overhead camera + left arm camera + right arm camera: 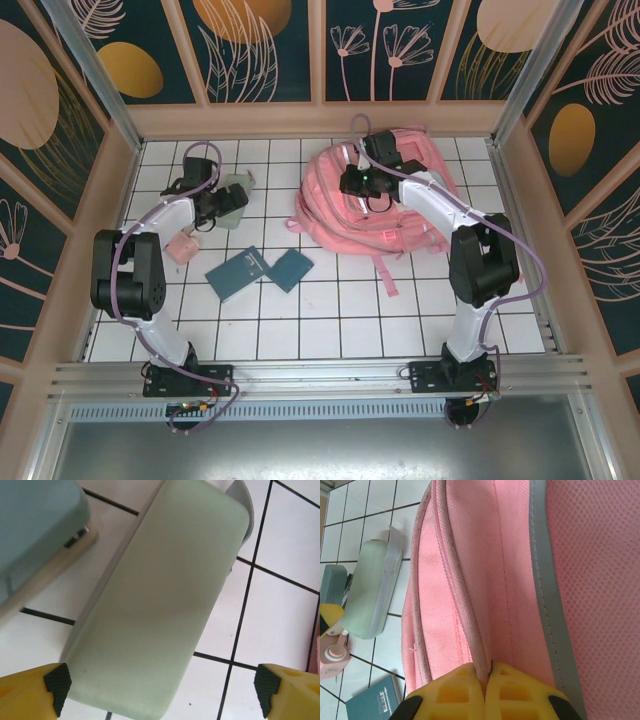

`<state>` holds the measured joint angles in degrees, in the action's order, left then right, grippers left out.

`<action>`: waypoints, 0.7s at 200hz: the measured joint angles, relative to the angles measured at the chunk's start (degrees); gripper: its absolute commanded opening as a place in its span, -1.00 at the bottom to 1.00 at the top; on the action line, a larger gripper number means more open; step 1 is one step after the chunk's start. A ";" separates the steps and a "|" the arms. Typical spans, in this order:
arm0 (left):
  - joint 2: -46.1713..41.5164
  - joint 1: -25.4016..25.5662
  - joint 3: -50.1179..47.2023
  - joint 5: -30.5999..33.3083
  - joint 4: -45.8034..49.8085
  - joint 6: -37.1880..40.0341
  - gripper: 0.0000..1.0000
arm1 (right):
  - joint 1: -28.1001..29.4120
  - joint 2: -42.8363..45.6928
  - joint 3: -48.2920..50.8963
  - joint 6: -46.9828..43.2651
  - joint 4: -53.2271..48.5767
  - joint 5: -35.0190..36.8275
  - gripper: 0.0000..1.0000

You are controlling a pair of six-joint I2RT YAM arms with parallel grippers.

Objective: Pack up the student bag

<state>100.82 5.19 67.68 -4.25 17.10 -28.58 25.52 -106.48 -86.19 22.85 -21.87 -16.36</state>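
The right hand [487,669] pinches the pink student bag [470,555] (grey-piped mesh).

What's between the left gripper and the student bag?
The pale green case, under the open left gripper, then a bare strip of white tile up to the student bag; top external and right wrist views show it.

Nothing's really readable here tbh, the closest thing is a little white barcode sticker [383,697] on the corner of the teal book [370,708] on the tabletop, and its digits are way too tiny to make out.
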 measured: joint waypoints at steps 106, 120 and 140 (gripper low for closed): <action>10.58 0.94 6.45 3.69 1.62 9.20 0.83 | 0.00 -0.35 -0.72 0.02 -0.15 -0.11 -1.00; 12.37 1.66 7.04 4.37 1.62 9.81 0.82 | 0.00 -0.46 -0.85 0.04 -0.17 -0.20 -1.00; 13.88 2.40 7.78 5.03 1.55 10.43 0.73 | 0.00 -0.46 -0.87 0.09 -0.17 -0.22 -1.00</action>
<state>114.69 7.60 75.46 0.78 18.65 -18.15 25.52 -106.94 -87.07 22.94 -22.04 -16.58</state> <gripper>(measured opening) 0.900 0.053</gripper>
